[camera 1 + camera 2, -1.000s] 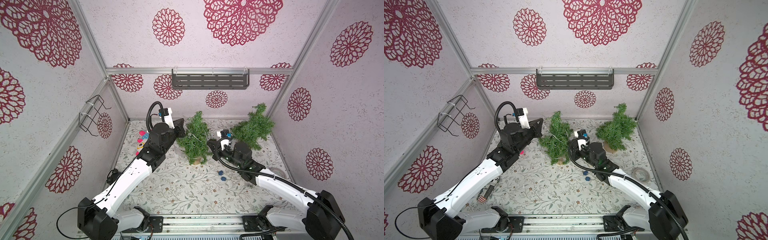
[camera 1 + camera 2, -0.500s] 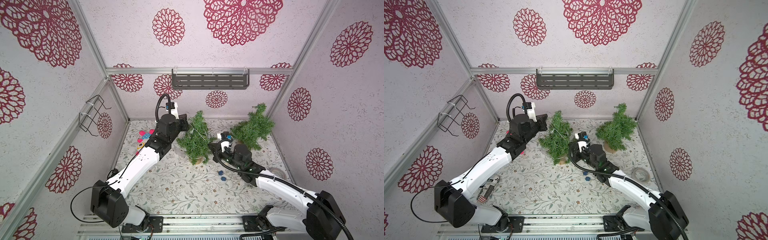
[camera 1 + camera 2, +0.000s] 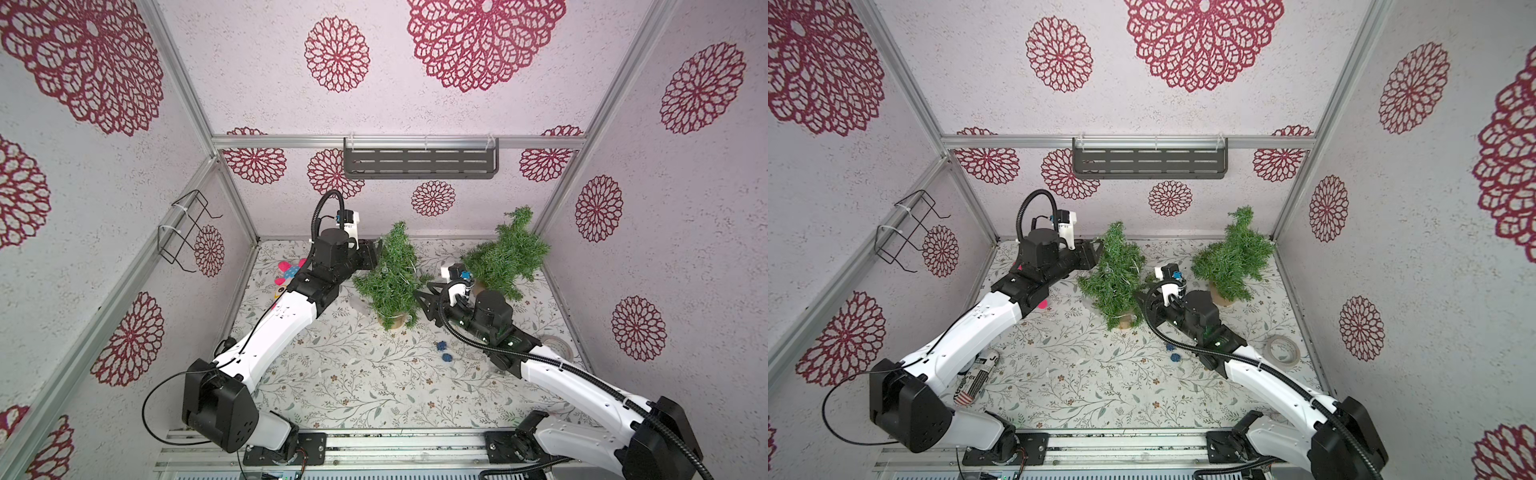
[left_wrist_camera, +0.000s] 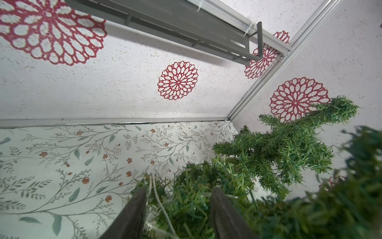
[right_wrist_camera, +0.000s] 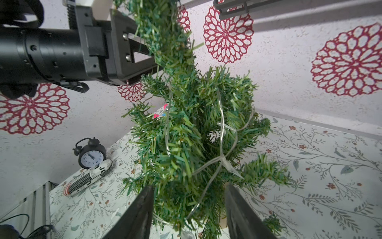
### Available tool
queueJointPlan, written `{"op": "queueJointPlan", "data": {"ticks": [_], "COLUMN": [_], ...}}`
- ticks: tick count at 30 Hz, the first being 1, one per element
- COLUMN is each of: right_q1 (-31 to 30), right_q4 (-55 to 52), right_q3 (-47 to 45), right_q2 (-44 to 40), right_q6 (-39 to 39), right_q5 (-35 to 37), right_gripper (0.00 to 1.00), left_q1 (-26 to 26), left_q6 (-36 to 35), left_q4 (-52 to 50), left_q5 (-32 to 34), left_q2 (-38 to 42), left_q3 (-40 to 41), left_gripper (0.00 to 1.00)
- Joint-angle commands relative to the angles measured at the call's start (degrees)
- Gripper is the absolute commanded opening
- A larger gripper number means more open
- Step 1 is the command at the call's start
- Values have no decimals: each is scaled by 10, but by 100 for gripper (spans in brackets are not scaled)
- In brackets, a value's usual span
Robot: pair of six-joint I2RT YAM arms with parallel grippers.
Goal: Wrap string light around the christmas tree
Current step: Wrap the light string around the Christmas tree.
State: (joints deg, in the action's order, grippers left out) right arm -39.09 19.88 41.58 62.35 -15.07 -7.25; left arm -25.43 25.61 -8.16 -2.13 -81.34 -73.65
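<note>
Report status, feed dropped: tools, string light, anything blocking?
Left tool open by treetop. Right tool open at lower branches. String light draped on tree. Nothing blocking.

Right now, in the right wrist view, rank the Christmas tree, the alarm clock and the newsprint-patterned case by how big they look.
1. Christmas tree: by far the largest, though it is also nearest the camera.
2. Newsprint-patterned case: slightly longer than the clock.
3. Alarm clock: close to the case in size, so these two are nearly tied.

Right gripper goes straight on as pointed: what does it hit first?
The christmas tree: its lower branches lie just ahead of the open right gripper, with string light strands draped across them. Branch or strand first, I cannot tell.
</note>
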Motion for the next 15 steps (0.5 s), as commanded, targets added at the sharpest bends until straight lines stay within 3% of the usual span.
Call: {"op": "queueJointPlan", "data": {"ticks": [1,7,15], "right_q1": [13,18,-12], "right_q4": [-32,-113,-89], "right_q3": [11,78,196], "right_q2": [-37,-44,91], "right_q6": [1,8,62], "right_q5": [18,36,63], "right_gripper": [61,71,85], "left_q1": [6,8,11], "left_q6": [-31,-44,-44], "left_q4": [-40,-71,-73], "left_q5": [-12,-21,-6], "left_q2": [44,93,143], "left_q3": [4,37,100], "left_gripper": [59,66,70]}}
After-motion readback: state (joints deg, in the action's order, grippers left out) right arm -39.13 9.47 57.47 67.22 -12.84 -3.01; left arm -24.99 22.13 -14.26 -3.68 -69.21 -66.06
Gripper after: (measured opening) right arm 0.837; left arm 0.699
